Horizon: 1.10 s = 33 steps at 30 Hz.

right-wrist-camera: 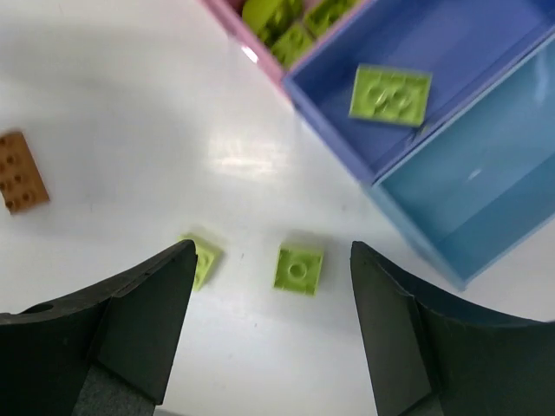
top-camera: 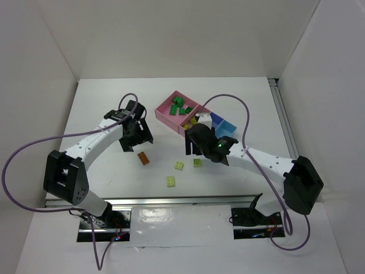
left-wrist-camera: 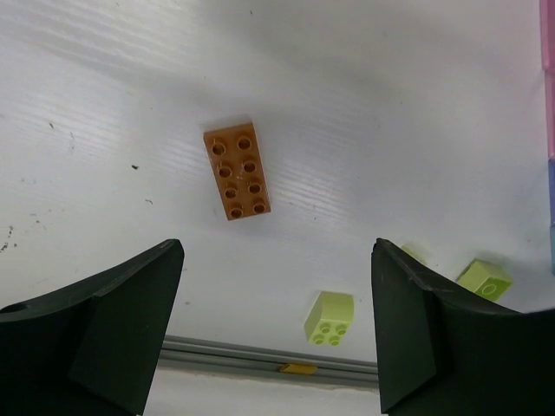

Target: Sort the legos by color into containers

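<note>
Orange lego near parted left fingers

Table bare along far edge and left side: wide passage. Orange brick lies alone, clear surface all round, ahead of left gripper, jaws wide. Three lime bricks scattered between the arms, none touching. Bin row blocks right of centre; right gripper hangs just beside its near wall.
</note>
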{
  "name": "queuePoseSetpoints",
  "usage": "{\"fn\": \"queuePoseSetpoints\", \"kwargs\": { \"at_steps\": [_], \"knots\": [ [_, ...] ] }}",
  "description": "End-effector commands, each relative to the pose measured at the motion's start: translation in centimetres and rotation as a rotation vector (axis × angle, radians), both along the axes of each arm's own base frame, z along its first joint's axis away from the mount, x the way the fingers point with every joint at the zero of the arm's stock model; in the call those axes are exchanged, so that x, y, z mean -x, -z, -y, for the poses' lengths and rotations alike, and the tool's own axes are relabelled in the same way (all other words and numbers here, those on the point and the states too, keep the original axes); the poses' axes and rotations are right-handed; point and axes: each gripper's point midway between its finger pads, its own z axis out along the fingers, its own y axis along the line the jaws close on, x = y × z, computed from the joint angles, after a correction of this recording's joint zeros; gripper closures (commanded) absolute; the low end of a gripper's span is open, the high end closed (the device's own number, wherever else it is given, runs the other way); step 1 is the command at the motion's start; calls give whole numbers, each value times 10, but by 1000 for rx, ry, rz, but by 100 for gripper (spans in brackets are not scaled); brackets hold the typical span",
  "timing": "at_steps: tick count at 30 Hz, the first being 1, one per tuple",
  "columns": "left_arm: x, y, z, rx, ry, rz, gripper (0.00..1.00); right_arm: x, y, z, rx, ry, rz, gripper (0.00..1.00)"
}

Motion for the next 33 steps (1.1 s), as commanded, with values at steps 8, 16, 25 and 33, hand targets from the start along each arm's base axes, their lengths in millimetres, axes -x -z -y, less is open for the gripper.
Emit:
{"fn": "queuePoseSetpoints", "kwargs": {
  "at_steps": [8, 16, 25, 33],
  "knots": [
    [-2, 0, -11, -30, -38, -11, 9, 46, 78, 2, -22, 13, -231, 20],
    [3, 13, -13, -40, -48, -45, 8, 29, 94, -7, 31, 13, -216, 26],
    [8, 19, -15, -48, -48, -61, 8, 4, 39, -20, -21, 19, -87, 70],
    [10, 21, -18, -61, -51, -66, 8, -37, -13, 8, 19, 125, 57, 70]
  ]
}}
